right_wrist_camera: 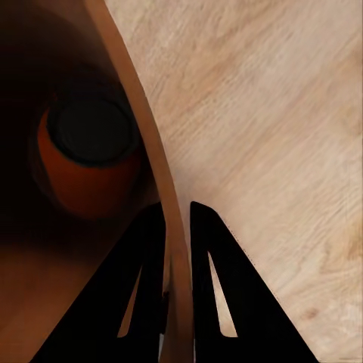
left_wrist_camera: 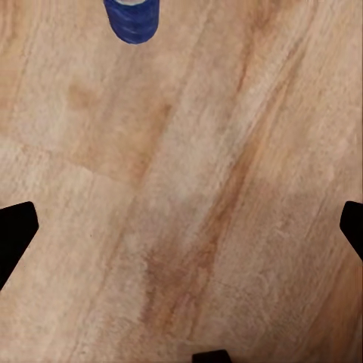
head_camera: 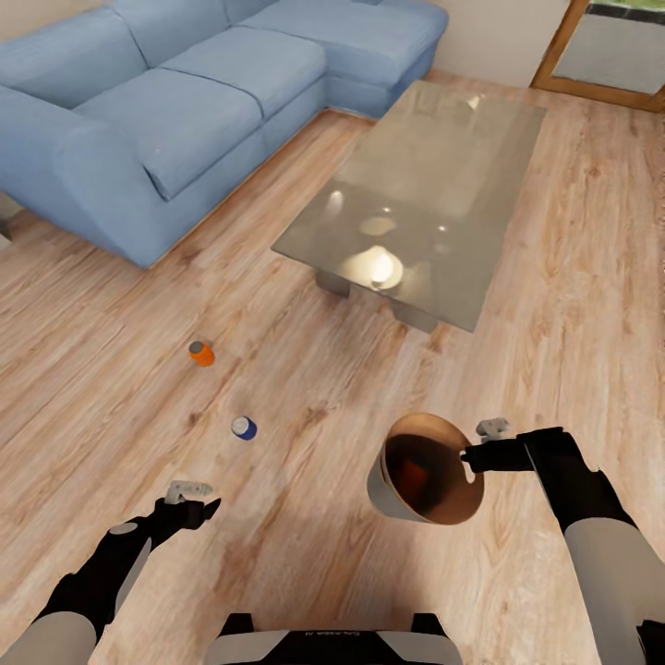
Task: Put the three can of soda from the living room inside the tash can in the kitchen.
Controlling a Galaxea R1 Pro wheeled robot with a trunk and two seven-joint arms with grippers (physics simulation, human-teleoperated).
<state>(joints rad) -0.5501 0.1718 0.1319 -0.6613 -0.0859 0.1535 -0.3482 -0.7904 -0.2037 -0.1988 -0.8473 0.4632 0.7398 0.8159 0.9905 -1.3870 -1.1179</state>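
the blue can (head_camera: 244, 428) stands upright on the wood floor (head_camera: 305, 388), just ahead of the left gripper (head_camera: 191, 496) and slightly toward the robot's middle. its long axis is vertical, grey top up. in the left wrist view the blue can (left_wrist_camera: 131, 19) sits at the frame edge, beyond the spread jaws, with bare floor (left_wrist_camera: 189, 197) between the fingers (left_wrist_camera: 15, 227). the left gripper is released and holds nothing, and it is clearly the nearer arm, so the next reach likely falls to it: forward and a touch inward.

an orange can (head_camera: 201, 353) stands further ahead of the same arm, near the sofa (head_camera: 166, 111) side, well apart from the blue one.

the right gripper (head_camera: 476, 454) is clenched on the rim of the bin (head_camera: 397, 499), which hangs tilted with its mouth toward the camera. the right wrist view shows the fingers (right_wrist_camera: 219, 302) straddling the bin (right_wrist_camera: 144, 151) wall, one inside and one outside. another orange can (right_wrist_camera: 91, 162) lies inside it. judging by that, one of three is done.

the glass table (head_camera: 434, 185) stands beyond, clear of both arms.
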